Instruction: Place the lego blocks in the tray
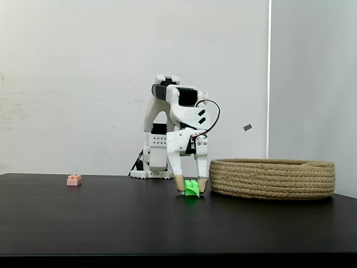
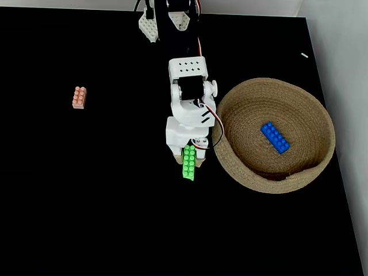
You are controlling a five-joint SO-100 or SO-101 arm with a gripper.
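Observation:
The green lego block (image 2: 188,163) lies on the black table just left of the tray in both fixed views. My gripper (image 1: 191,188) points straight down over it, one tan-tipped finger on each side, closed against the green block (image 1: 192,188) at table level. The tray (image 2: 313,112) is a round coiled-rope basket at the right, and a blue lego block (image 2: 275,137) lies flat inside it. The tray (image 1: 273,178) hides that blue block from the side. A pale pink lego block (image 2: 79,97) sits alone far to the left; the pink block (image 1: 74,180) is well clear of the arm.
The arm's white base (image 2: 164,23) stands at the table's back edge. The right table edge (image 2: 339,172) runs close behind the tray. A white wall backs the table.

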